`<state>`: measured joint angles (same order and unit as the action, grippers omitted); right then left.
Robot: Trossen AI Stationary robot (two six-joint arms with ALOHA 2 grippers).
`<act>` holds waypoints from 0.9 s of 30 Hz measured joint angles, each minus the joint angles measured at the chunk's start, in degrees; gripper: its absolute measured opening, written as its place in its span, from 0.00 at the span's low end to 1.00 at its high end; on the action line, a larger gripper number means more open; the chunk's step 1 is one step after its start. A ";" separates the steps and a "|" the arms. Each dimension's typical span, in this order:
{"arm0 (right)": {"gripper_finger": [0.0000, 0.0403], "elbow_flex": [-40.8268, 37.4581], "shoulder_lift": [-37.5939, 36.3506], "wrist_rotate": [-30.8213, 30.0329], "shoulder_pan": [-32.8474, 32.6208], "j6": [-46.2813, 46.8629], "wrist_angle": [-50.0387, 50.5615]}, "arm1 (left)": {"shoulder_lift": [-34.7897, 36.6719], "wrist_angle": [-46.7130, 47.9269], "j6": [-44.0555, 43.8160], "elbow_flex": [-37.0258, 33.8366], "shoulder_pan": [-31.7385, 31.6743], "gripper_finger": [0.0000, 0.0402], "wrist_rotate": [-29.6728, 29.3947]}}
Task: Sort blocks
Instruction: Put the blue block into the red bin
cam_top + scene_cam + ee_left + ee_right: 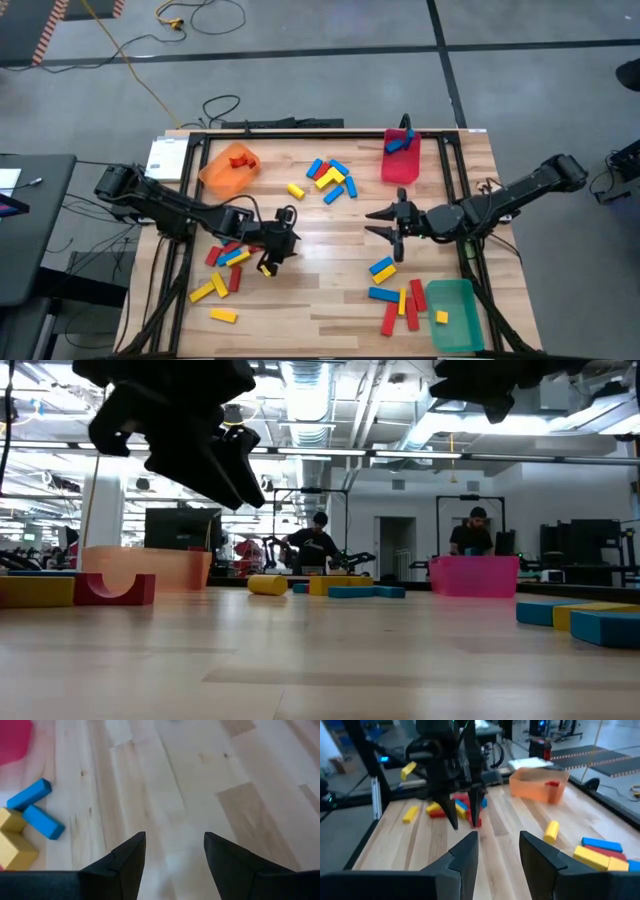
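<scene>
Red, blue and yellow blocks (pixel 330 180) lie scattered over my wooden table (pixel 300 300): one cluster near the far middle, one at the left by my left gripper (pixel 283 240), one at the near right beside the green bin (pixel 455 315). My left gripper (pixel 174 852) hangs above bare wood, fingers spread, holding nothing. My right gripper (pixel 388 226) hovers mid-table, facing the left one, its fingers (pixel 465 852) apart and empty. An orange bin (pixel 228 166) and a red bin (pixel 400 160) stand along the far edge.

Colours on the pale wood table (pixel 330 330)
Red, blue and yellow blocks (pixel 330 180); orange bin (pixel 228 166), pink-red bin (pixel 400 158), green bin (pixel 455 315).
</scene>
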<state>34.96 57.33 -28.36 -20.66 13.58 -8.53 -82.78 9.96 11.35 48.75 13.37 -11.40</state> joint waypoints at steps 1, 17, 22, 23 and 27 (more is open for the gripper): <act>0.39 0.00 0.14 0.00 0.31 0.39 -0.74 | 0.00 0.31 -0.01 0.00 -0.27 0.49 0.01; 0.39 0.00 5.91 7.30 0.54 -2.53 -1.78 | 13.36 21.25 -15.53 -0.20 -1.23 0.49 -4.16; 0.42 0.61 8.48 7.34 0.45 -7.23 -2.89 | 19.54 28.89 -24.79 -1.60 -0.98 0.49 -4.15; 0.43 0.97 8.89 7.39 0.43 -7.88 -2.67 | 20.49 30.44 -26.90 -2.15 -0.64 0.49 -4.13; 0.50 2.00 10.67 7.50 0.41 -10.21 -1.88 | 22.61 35.23 -35.07 -4.44 2.21 0.49 -0.90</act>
<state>36.96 68.00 -20.86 -20.25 3.36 -10.41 -60.18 45.19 -23.71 44.31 15.58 -12.30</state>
